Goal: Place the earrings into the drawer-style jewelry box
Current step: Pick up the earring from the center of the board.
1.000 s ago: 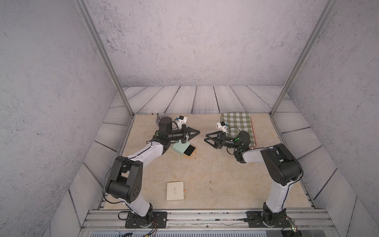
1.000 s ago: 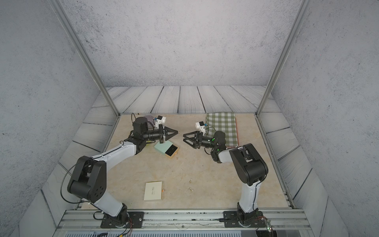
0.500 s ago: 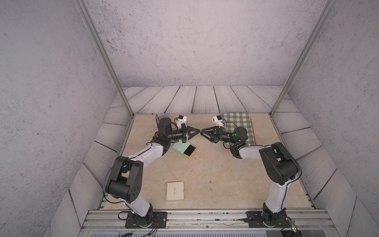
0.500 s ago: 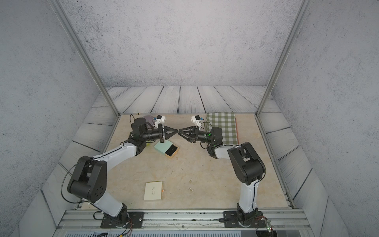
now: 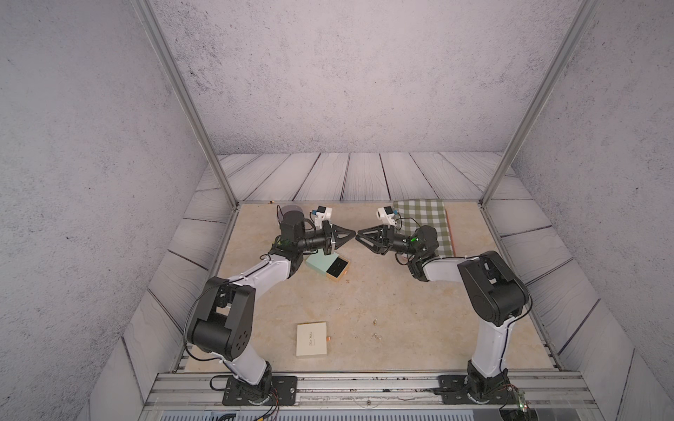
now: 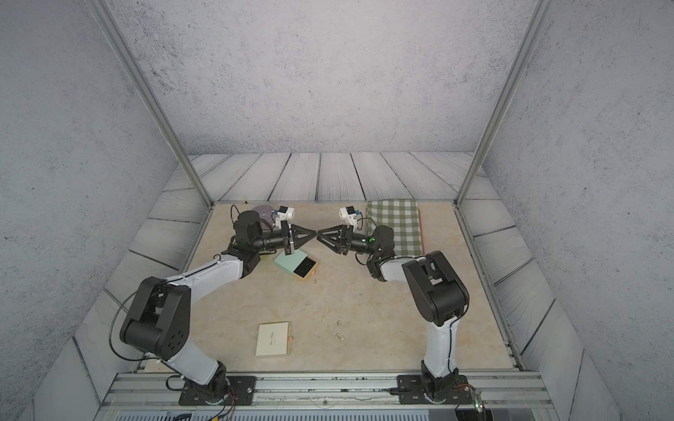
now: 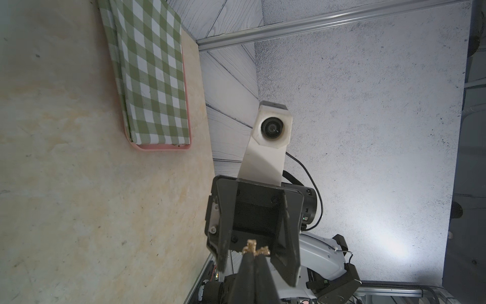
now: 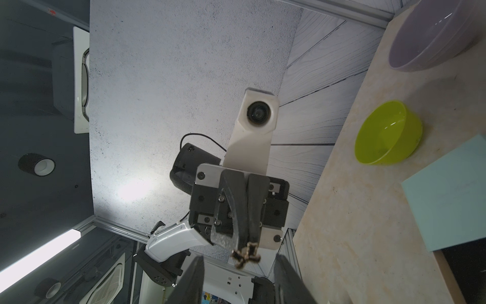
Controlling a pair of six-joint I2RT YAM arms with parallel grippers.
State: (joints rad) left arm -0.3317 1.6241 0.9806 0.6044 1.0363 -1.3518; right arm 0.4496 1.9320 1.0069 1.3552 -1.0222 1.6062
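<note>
Meeting tip to tip above the far middle of the table [image 5: 364, 302], the two grippers point straight at each other in both top views. The left gripper [image 5: 353, 233] has its jaws pressed together and pinches a small gold earring [image 7: 253, 247] at the very tip, seen in the left wrist view with its ornate end sticking out past the black fingers [image 7: 247, 271]. The right gripper [image 5: 359, 234] stands partly open, its two fingers [image 8: 193, 276] spread on either side of that same earring [image 8: 246, 255] in the right wrist view; whether either finger already touches the piece is hard to tell, though a gap shows on both sides. Below and a little left of the meeting point lies the drawer-style jewelry box [image 5: 327, 266], mint green, with its dark-lined drawer pulled out toward the near right. More earrings [image 5: 375, 329] lie loose on the table well nearer, toward the right of centre, and one tiny glint [image 5: 347, 281] sits just beside the open drawer. A flat cream box [image 5: 311, 339] rests at the near middle. A green checked cloth [image 5: 426, 222] on a pink tray lies at the far right, and a lime bowl [image 8: 386, 134] and a lilac bowl [image 8: 431, 34] stand at the far left.
</note>
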